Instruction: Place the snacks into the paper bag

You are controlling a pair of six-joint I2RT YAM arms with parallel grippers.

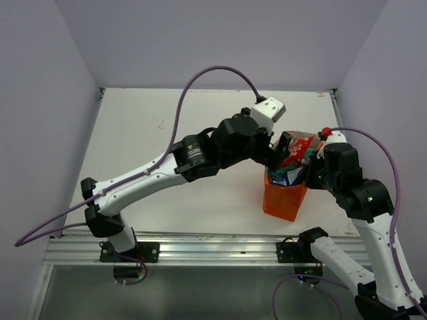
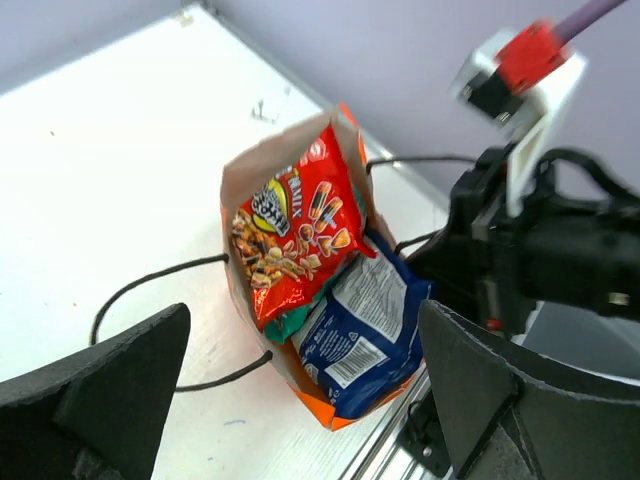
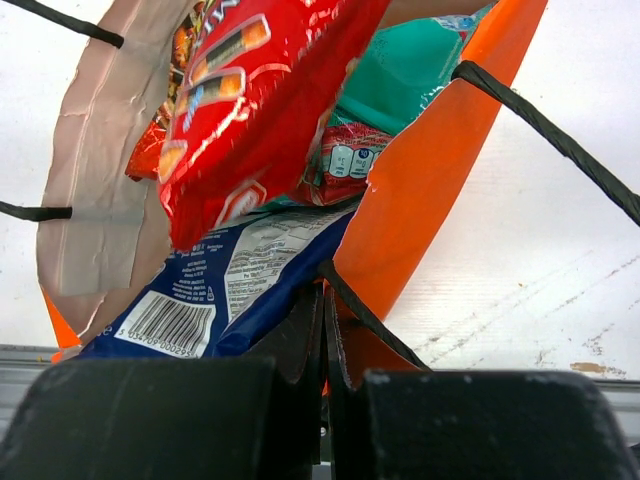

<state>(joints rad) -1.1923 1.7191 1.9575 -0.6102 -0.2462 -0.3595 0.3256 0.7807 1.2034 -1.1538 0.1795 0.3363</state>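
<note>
The orange paper bag (image 1: 283, 200) stands upright near the table's front edge, between the two arms. A red packet (image 2: 295, 230) sticks out of its top, above a blue-white packet (image 2: 365, 330) and a teal packet (image 2: 290, 322). The dark brown packet is hidden. My left gripper (image 2: 305, 310) hovers open and empty above the bag's mouth, a finger on each side. My right gripper (image 3: 322, 295) is shut on the bag's orange side wall (image 3: 430, 190) at the rim, next to the blue-white packet (image 3: 230, 280). The red packet (image 3: 250, 110) and teal packet (image 3: 410, 70) show above it.
The bag's dark cord handles (image 2: 150, 280) stick out above the white table. An aluminium rail (image 1: 200, 250) runs along the near edge just in front of the bag. The right arm (image 2: 540, 240) crowds the bag's right side. Grey walls enclose the table.
</note>
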